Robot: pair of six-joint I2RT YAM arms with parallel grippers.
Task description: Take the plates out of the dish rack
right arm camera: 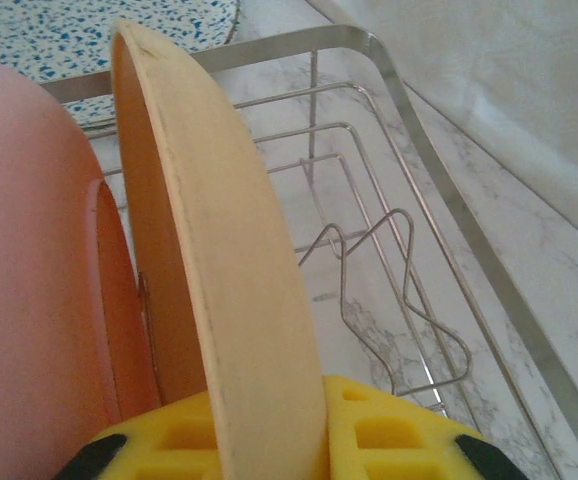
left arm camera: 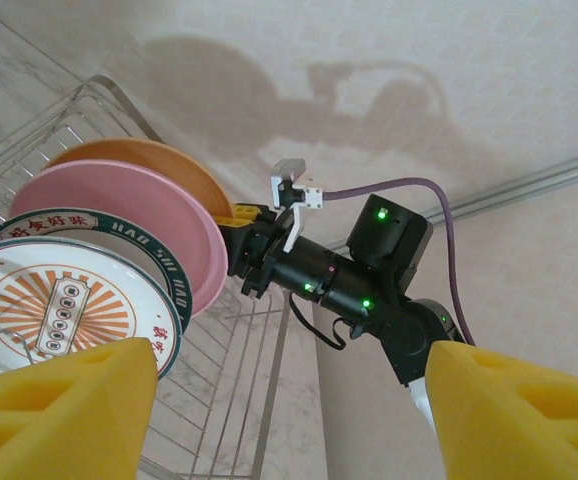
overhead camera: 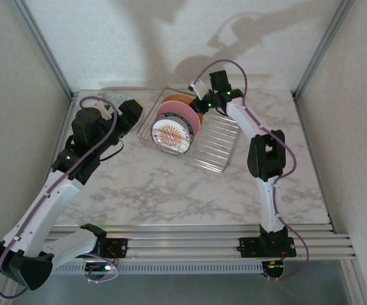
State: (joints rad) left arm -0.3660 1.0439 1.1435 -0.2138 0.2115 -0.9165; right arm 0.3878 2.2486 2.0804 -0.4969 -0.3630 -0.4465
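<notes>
Right jaws clamped on rim of plain orange round plate (right arm camera: 209,250), rearmost in silvery wire dish rack (overhead camera: 218,149), worktop far edge. Left jaws apart, empty. Lift straight up, clear of tines and plain pink round plate (right arm camera: 29,300), before swinging.

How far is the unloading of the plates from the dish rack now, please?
Done: a speckled plate lies on the table outside the dish rack. In hand: the right gripper grips the orange plate by its rim; the left gripper is open. Remaining: that one, the pink plate, the dark-green-rimmed plate and the sunburst plate stand in the rack.
</notes>
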